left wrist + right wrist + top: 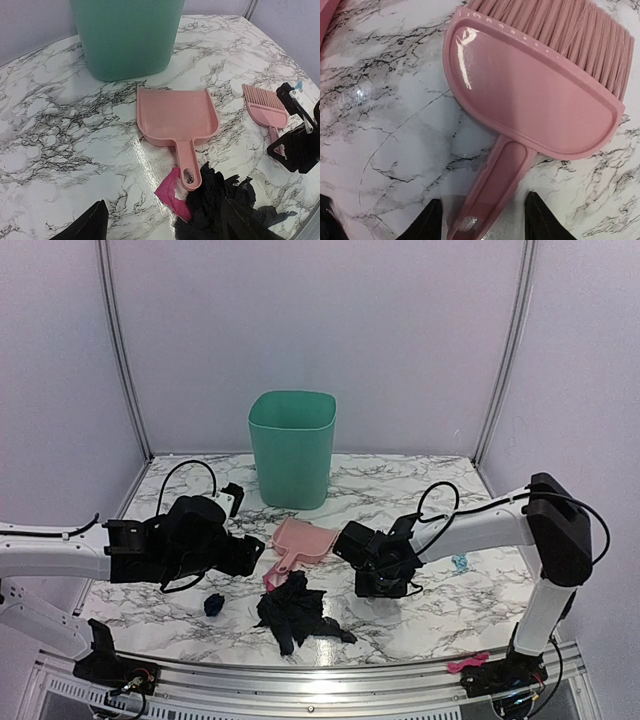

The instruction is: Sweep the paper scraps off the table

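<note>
A pile of black paper scraps (295, 612) lies on the marble table (450, 610) at the front centre, touching the tip of the pink dustpan's (305, 540) handle. It also shows in the left wrist view (220, 197), with a magenta scrap (172, 192) beside it. A small dark navy scrap (213, 604) lies to the left, and a light-blue piece (460, 563) to the right. My left gripper (165, 231) is open and empty, hovering near the pile. My right gripper (485, 225) is open, its fingers either side of the pink brush's (535, 95) handle, apart from it.
A green bin (291, 448) stands upright at the back centre, just behind the dustpan (177, 117). The brush (265, 107) lies right of the dustpan. A small pink item (467, 662) sits on the front rail at the right.
</note>
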Controlling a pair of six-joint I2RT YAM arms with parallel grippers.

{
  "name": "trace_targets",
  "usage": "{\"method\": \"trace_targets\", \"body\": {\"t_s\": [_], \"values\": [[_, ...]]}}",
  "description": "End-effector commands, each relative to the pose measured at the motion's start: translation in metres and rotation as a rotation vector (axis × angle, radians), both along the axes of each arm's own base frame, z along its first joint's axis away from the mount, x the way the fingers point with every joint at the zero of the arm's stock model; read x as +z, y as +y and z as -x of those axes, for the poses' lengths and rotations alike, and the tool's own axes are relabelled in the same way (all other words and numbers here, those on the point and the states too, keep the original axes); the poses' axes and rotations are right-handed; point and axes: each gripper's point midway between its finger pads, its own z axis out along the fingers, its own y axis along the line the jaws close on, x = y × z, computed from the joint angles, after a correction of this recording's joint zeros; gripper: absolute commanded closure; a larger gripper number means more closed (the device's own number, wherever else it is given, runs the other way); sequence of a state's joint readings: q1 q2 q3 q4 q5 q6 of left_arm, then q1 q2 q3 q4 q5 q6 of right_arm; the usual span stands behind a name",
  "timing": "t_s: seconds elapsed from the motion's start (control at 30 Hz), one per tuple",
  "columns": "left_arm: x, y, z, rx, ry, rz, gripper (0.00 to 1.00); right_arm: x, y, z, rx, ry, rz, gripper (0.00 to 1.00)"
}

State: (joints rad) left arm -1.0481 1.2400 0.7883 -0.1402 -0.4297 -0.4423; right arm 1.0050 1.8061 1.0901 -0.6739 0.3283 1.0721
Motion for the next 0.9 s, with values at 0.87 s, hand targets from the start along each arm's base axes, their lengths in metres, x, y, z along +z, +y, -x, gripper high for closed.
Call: {"method": "trace_targets", "body": {"t_s": [0.87], "values": [[0.006, -0.035, -0.003, -0.049, 0.029, 0.121, 0.20, -0.033, -0.038, 0.024, 0.119, 0.091, 0.031, 0.68]]}}
